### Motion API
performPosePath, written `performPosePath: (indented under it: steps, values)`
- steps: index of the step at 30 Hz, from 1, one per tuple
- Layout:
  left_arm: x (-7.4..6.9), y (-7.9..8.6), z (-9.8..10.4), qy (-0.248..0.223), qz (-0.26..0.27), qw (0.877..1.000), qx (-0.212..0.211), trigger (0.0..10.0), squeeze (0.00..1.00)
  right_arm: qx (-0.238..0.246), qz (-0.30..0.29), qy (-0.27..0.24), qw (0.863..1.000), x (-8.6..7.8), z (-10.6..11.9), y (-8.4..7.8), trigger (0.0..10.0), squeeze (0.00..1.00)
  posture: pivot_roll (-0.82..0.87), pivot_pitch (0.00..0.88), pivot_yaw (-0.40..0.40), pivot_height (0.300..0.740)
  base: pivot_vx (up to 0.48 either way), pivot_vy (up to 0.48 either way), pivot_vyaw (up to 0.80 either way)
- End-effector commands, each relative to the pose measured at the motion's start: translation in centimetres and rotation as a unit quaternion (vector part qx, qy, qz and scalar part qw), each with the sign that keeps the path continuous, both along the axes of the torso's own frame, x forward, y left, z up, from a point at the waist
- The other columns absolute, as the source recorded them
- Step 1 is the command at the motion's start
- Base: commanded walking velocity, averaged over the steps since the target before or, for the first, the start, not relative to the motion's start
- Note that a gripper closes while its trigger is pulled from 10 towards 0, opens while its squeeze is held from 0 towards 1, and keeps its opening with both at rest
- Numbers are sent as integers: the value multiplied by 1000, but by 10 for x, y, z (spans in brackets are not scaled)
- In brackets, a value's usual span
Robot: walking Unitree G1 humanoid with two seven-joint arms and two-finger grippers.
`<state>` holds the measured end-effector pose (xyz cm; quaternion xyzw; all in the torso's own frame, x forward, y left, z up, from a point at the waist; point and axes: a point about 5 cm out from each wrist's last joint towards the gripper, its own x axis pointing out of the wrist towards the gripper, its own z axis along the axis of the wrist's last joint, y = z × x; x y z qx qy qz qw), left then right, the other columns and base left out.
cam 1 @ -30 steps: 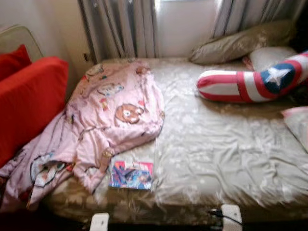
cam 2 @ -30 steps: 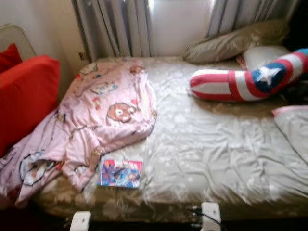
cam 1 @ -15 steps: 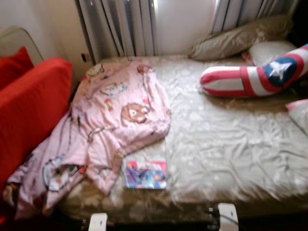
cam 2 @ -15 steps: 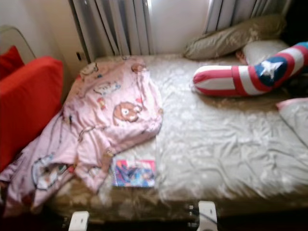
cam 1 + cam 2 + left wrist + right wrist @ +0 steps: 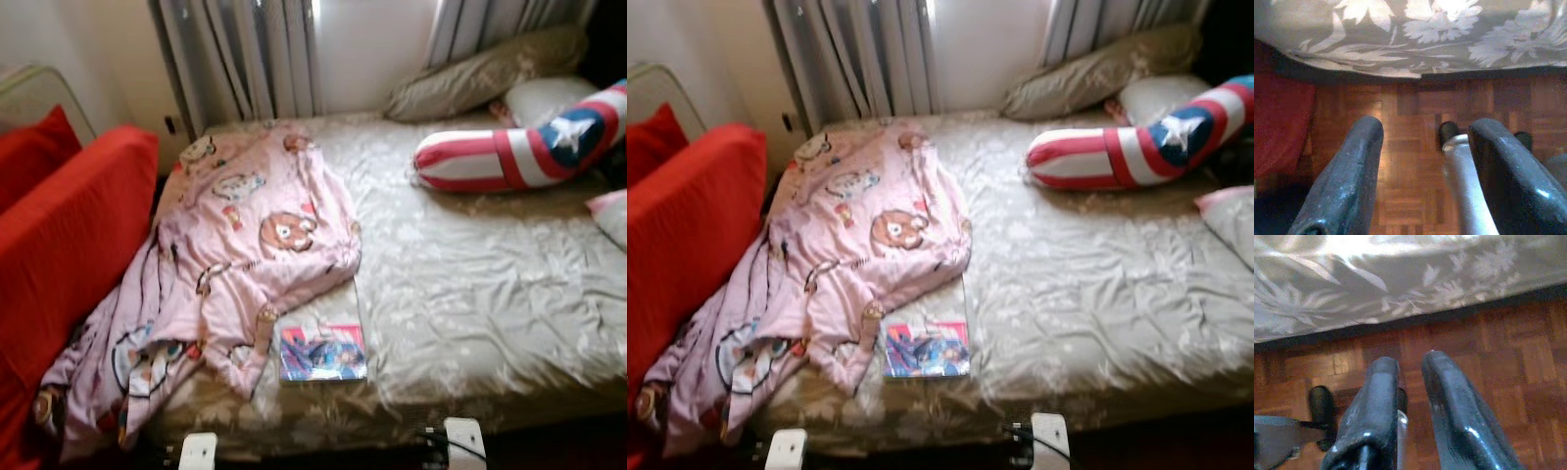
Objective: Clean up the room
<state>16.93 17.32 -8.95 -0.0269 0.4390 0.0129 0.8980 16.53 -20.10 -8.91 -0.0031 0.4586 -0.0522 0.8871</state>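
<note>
Pink blanket [image 5: 230, 264] & comic book [image 5: 322, 353] on bed [image 5: 470, 294]; my left fingers [image 5: 1347, 181] spread, right fingers [image 5: 1449, 406] nearly closed, both holding nothing.

Bed [image 5: 470, 294] under a pale floral sheet, set against a bright window [image 5: 372, 44] with grey curtains [image 5: 240, 59]. Red sofa [image 5: 69, 235] alongside. Brown parquet floor [image 5: 1415, 161] below.
</note>
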Motion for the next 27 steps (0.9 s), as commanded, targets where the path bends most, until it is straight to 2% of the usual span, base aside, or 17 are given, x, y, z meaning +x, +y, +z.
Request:
performPosePath:
  steps: [1,9,27]
  values:
    - [-5,10,-1,9,-1,1000,13,10000,0,11,3,-4,1000,3,0,8,10000,0,3,0,67,740,0,322,0]
    - [-4,10,-1,8,1,1000,12,10000,0,11,4,-4,1000,4,0,8,10000,0,6,0,62,740,0,318,0]
    - [-3,10,-1,5,-1,1000,11,10000,0,13,0,-5,1000,3,0,8,10000,0,9,0,62,740,0,0,0]
